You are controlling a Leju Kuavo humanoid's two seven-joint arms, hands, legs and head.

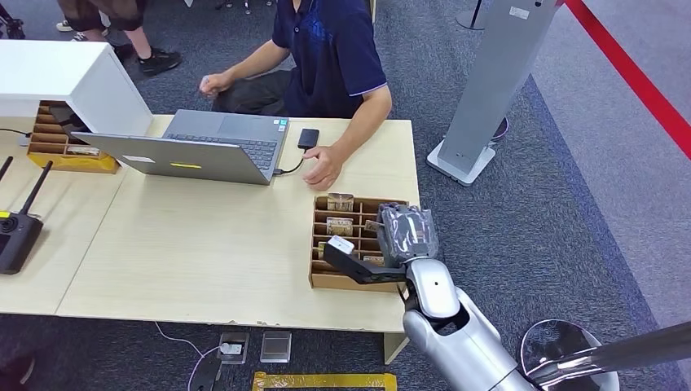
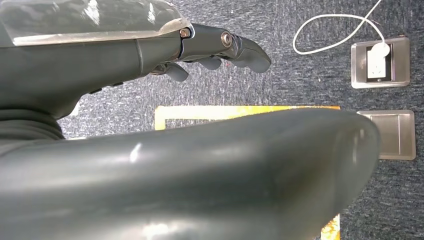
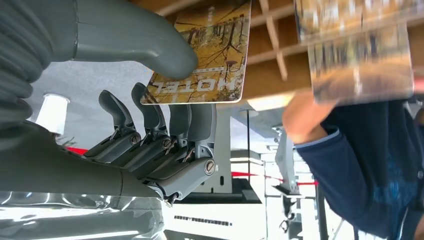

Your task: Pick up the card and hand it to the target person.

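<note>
1. The card (image 3: 202, 55) — printed with an autumn-tree picture and the word HOTEL — is pinched in the right hand (image 3: 150, 100), the thick thumb on one face and the darker fingers (image 3: 172, 122) on the other. It sits just clear of the slots of the cardboard tray (image 1: 326, 279).
2. From above, the right hand is over the tray at the near right part of the table (image 1: 204, 244), its plastic-wrapped back turned up toward the head camera.
3. The tray is divided into compartments; other cards stand in them, two near its far end.
4. The left hand (image 2: 220, 47) hangs over grey carpet; its fingers are loosely curled and apart, nothing in them.
5. The person (image 1: 330, 57) in a dark blue shirt sits at the far side of the table, one hand (image 1: 322, 167) resting on the tabletop just beyond the tray, the other raised in a fist.
6. An open laptop (image 1: 204, 147) lies beside that hand, a cable running to a small black box (image 1: 308, 138).
7. A floor socket (image 2: 380, 62) with a white cable plugged in lies below the left hand — a plain metal plate beside it.
</note>
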